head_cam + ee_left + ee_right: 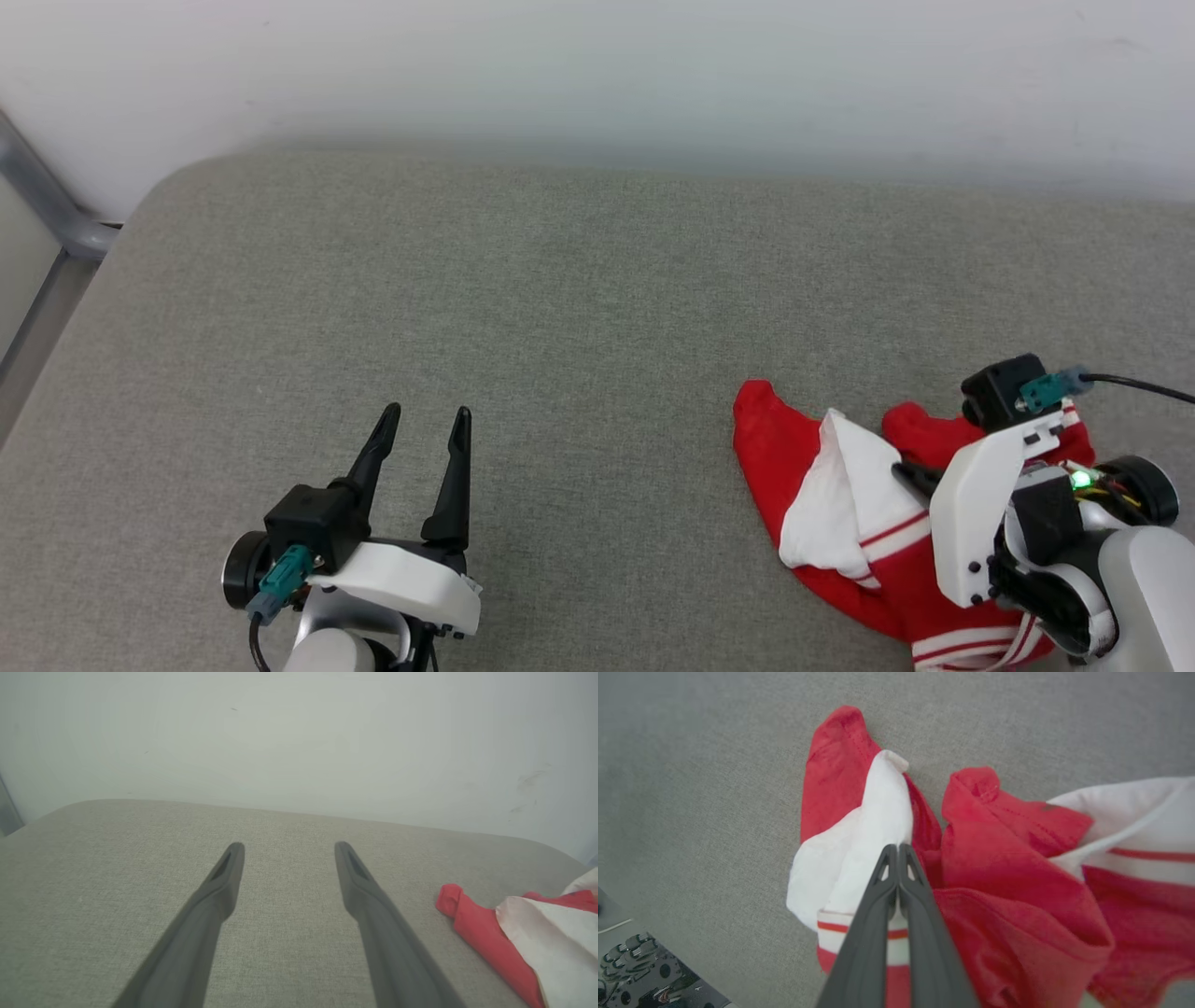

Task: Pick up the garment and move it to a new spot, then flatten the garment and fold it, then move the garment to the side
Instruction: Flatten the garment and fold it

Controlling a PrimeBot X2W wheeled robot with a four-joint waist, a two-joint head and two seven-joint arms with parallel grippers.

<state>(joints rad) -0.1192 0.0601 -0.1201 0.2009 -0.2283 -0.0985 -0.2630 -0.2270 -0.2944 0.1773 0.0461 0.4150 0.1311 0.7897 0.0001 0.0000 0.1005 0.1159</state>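
Dark fingers of my right gripper (899, 848) are pressed shut over the white sleeve (873, 826); pinch unconfirmed. The garment (761, 439) lies crumpled beneath, long axis slanting far-left to near-right. My left gripper (428, 411) is wide open, empty and well apart.

Head cam: high up, looking forward and down across the grey cushion (560, 308), with the far edge and wall (597, 75) in frame. Left wrist cam: low over the cushion, near-level, facing the far edge and wall. Right wrist cam: close, aimed steeply down at the garment (1008, 858) on the cushion's right side. All three views catch the garment's red tip.
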